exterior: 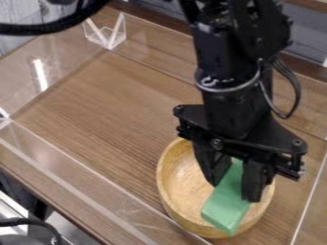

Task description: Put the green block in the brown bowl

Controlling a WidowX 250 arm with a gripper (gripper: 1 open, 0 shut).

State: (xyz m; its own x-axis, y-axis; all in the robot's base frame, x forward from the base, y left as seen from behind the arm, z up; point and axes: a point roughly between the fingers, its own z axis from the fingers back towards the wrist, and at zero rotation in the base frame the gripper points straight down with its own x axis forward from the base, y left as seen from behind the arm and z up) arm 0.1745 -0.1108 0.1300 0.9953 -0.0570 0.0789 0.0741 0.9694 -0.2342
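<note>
Arm: a black robot arm (236,57) is reaching down from twelve o'clock toward the lower right of the picture, its wrist pointing steeply downward.
Gripper: the black gripper (240,180) is sitting over the bowl with its fingers (259,178) pressed narrow against the long sides of the block, holding it.
Block: the long, flat, bright green rectangular block (228,203) is hanging tilted between the fingers, its upper end hidden by the gripper and its lower end poking out toward six o'clock.
Block's place: it is lying inside the bowl's outline, toward the five o'clock part of the hollow; whether its lower end is touching the wood cannot be told.
Bowl: the large round light-brown wooden bowl (170,178) with a thick rim is standing at the five o'clock part of the table, partly covered by the gripper.
Table: the brown wood-grain tabletop (109,100) is carrying the bowl.
Wall: a clear plastic wall (52,53) is running round the table from nine o'clock to twelve o'clock.
</note>
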